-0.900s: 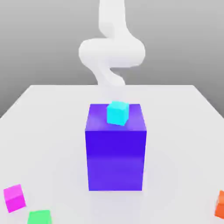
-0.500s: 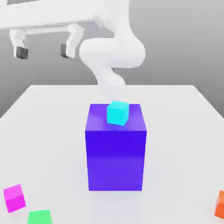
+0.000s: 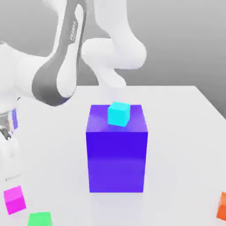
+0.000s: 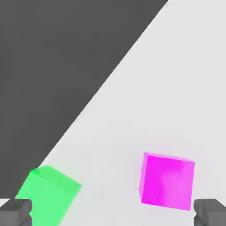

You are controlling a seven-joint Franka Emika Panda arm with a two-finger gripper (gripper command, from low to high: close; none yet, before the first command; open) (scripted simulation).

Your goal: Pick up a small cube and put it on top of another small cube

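Observation:
A small magenta cube and a small green cube lie on the white table near its front corner at the exterior view's left. A small cyan cube rests on top of a tall blue block. My arm bends down over the exterior view's left side, above the magenta cube. In the hand view my gripper is open, its dark fingertips wide apart, with the magenta cube and the green cube below them. Nothing is held.
A small orange cube sits at the table's front edge at the exterior view's right. The table edge runs close beside the green and magenta cubes, with dark floor beyond it. The tall blue block stands mid-table.
The arm has swung down from high at the back to the exterior view's left side. The open hand has dropped toward the magenta and green cubes. No cube has moved.

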